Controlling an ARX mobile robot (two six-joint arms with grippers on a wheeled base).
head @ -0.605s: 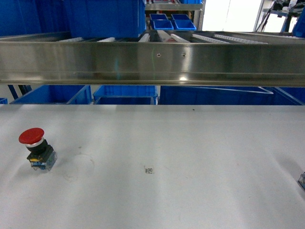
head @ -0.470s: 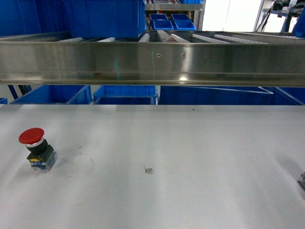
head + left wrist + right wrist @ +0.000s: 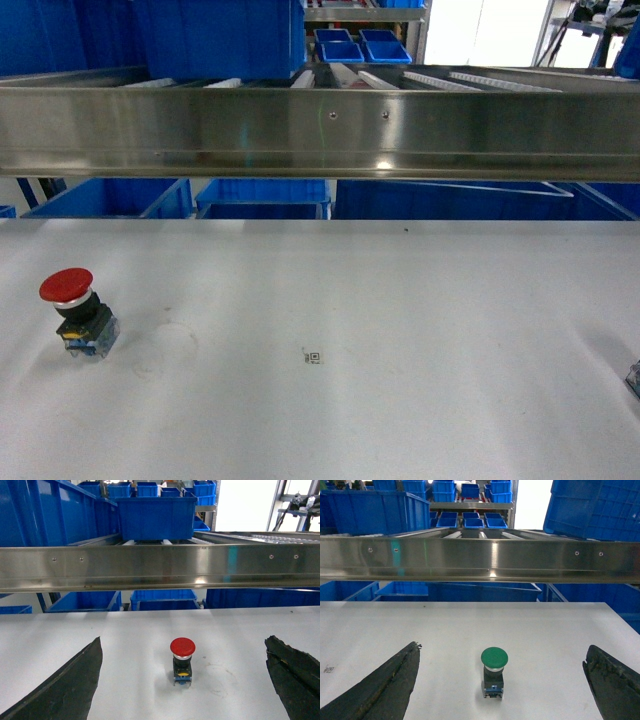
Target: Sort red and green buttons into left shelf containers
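The red button (image 3: 75, 315), with a wide mushroom cap and a clear blue-yellow base, stands on the white table at the left. In the left wrist view the red button (image 3: 182, 659) sits centred ahead of my open left gripper (image 3: 183, 641), and its dark fingers (image 3: 65, 690) are far apart on either side. The green button (image 3: 494, 672) stands upright ahead of my open right gripper (image 3: 503, 647); in the head view only a sliver of it (image 3: 634, 378) shows at the right edge. Blue containers (image 3: 220, 40) sit on the shelf at upper left. Neither gripper shows in the head view.
A steel shelf rail (image 3: 320, 130) spans the far edge of the table (image 3: 400, 300). More blue totes (image 3: 262, 192) stand below it. A small printed marker (image 3: 313, 357) lies mid-table. A tilted blue bin (image 3: 592, 507) hangs at the upper right of the right wrist view.
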